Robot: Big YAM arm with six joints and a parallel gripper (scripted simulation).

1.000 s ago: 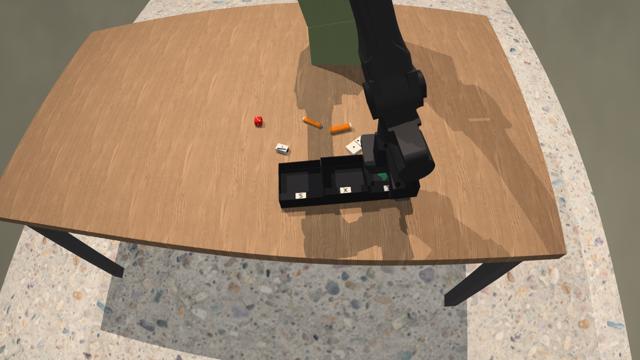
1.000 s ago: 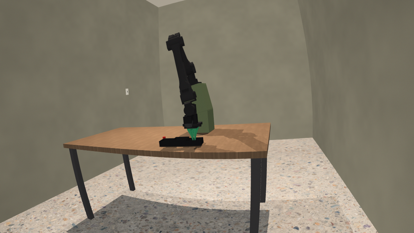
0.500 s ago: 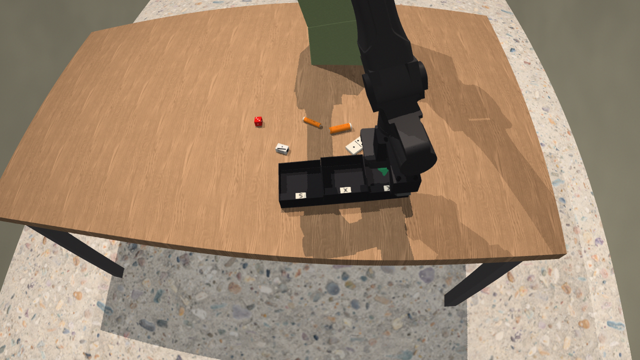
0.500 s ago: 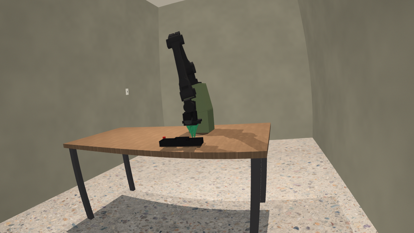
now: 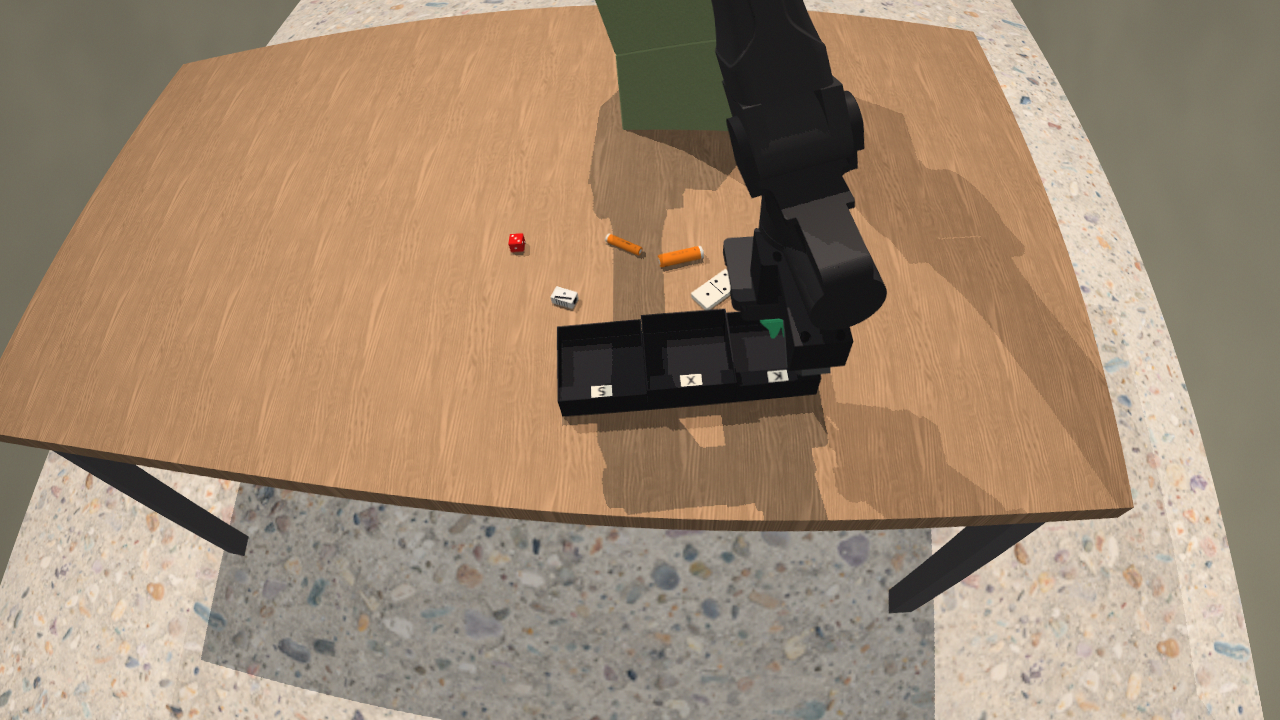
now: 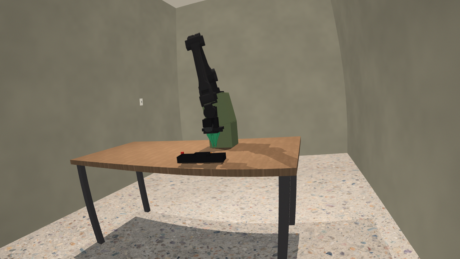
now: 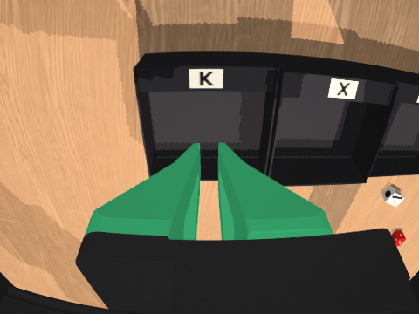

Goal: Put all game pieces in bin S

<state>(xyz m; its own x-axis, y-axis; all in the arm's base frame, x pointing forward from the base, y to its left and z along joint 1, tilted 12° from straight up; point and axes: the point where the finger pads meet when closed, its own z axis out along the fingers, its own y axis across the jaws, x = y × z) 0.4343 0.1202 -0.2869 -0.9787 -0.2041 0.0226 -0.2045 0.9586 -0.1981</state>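
I am hovering the green-fingered gripper (image 7: 209,148), nearly closed and holding nothing, above the black K bin (image 7: 198,117); next, approach the white domino (image 5: 712,288).
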